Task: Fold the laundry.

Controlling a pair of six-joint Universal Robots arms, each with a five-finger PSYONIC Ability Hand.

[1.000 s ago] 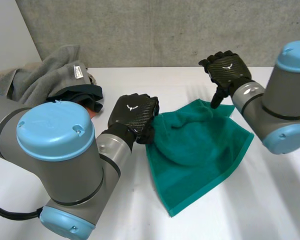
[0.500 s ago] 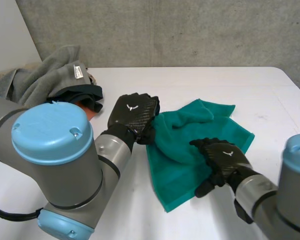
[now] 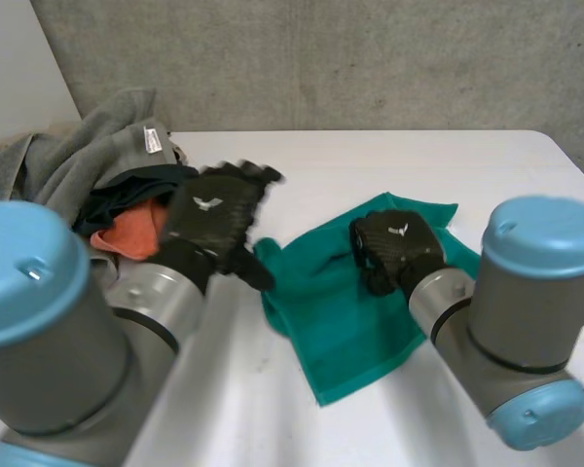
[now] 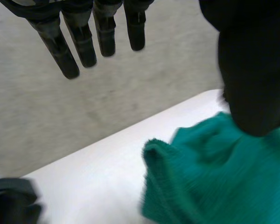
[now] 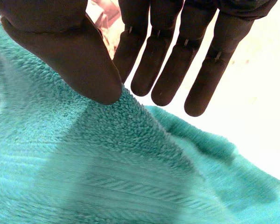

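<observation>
A teal towel [image 3: 341,321] lies rumpled on the white table [image 3: 370,156], right of centre. My left hand [image 3: 214,219] hovers open just off the towel's left edge, touching nothing. In the left wrist view its fingers [image 4: 84,42] are straight and clear of the towel. My right hand [image 3: 389,248] sits on the towel's far middle part. In the right wrist view a ridge of the towel [image 5: 107,177] rises between the thumb [image 5: 70,51] and the straight fingers [image 5: 196,60], pinched there.
A laundry pile sits at the back left: a grey garment [image 3: 88,156], a dark one [image 3: 127,190] and an orange cloth [image 3: 136,232] close beside my left hand. A concrete wall stands behind the table. Bare tabletop lies right of and behind the towel.
My left hand let go of the towel's left edge, opened and drew away to the left. My right hand moved from the towel's front part to its far middle and pinched the cloth.
</observation>
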